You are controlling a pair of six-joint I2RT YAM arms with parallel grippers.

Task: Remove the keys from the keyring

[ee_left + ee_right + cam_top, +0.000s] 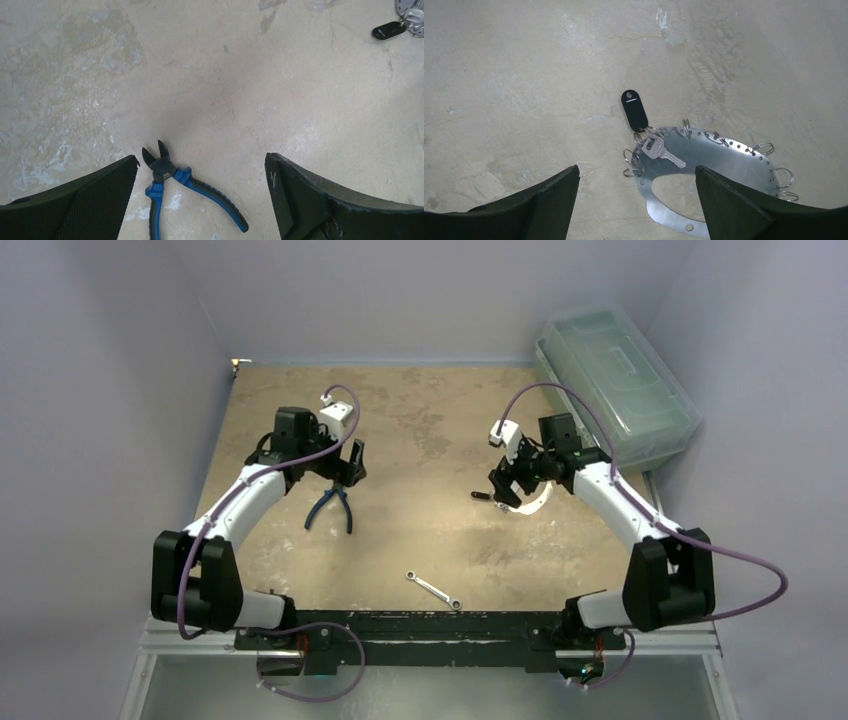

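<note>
The keyring (724,156) is a flat silvery oval plate with holes along its rim and several small split rings; it lies on the table. One small silver key (659,150) and a black tag (634,110) hang at its left end. My right gripper (636,170) is open and empty above it, with the right finger over the plate. In the top view the keyring (533,502) shows white under the right gripper (508,485). My left gripper (350,468) is open and empty above the blue-handled pliers (190,182).
A slim silver wrench (433,590) lies near the table's front edge. A clear plastic box (615,380) stands at the back right. The black tag (387,31) and an edge of the keyring (412,15) show far right in the left wrist view.
</note>
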